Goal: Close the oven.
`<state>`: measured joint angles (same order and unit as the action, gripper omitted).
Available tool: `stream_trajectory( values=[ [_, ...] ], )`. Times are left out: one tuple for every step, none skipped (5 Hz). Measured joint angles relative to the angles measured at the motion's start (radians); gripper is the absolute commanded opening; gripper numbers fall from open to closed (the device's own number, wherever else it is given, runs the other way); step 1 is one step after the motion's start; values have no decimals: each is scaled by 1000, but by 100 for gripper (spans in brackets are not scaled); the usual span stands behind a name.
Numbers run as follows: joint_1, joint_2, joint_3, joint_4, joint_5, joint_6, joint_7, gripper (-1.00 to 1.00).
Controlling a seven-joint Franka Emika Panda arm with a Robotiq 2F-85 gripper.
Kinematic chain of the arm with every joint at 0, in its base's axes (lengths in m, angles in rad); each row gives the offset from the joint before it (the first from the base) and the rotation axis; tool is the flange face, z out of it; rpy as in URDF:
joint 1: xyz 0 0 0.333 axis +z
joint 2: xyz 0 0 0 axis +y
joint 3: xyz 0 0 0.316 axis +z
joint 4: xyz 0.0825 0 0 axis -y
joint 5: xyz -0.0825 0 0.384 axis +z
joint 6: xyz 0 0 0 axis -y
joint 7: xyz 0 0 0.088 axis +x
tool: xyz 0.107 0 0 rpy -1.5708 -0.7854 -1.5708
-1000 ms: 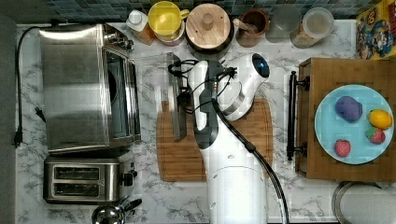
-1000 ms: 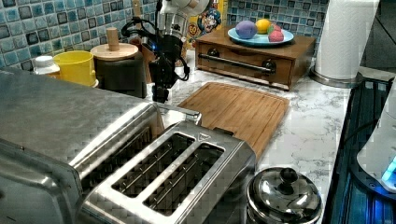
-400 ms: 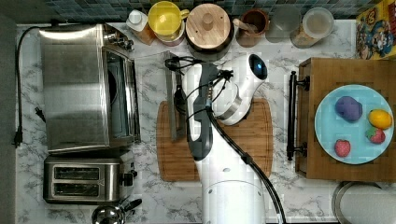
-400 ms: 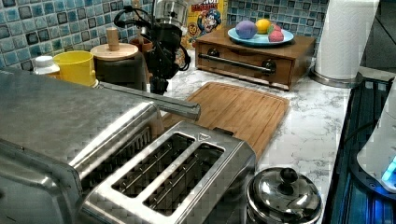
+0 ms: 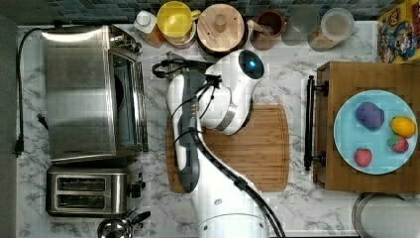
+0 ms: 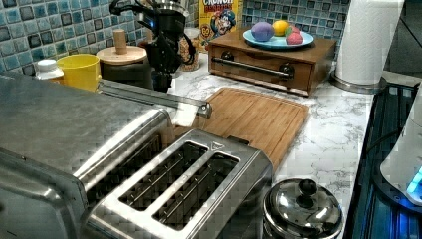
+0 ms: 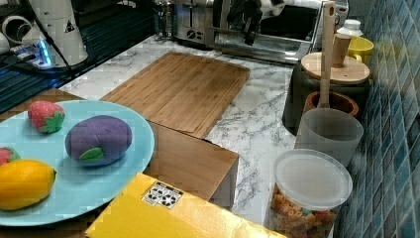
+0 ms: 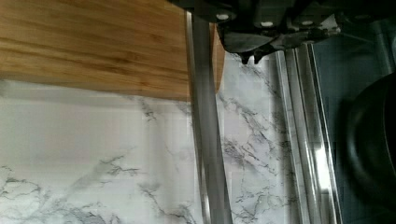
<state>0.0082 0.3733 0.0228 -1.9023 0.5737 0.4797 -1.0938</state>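
A white marble counter is carrying everything here. The oven is sitting at the top view's left, with a two-slot toaster just beside it. A wooden cutting board is lying in the middle. A wooden drawer box is resting at the top view's right, while jars and a yellow cup are lining the tiled wall.

The top view looked straight down on the marble counter. The left view sat low and close behind the toaster, facing the cutting board; the right view faced back from beside the plate (both shared that board). The wrist view hung close beside the oven
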Motion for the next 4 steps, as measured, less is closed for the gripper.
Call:
stream_trajectory(
  values=[
    [35,-26,13,15,-98,2,70,-100],
    [74,-43,18,28,-187,4,84,-100],
    [101,-68,38,28,-228,30,116,-100],
    [135,-95,65,30,-238,36,218,-100]
  ],
)
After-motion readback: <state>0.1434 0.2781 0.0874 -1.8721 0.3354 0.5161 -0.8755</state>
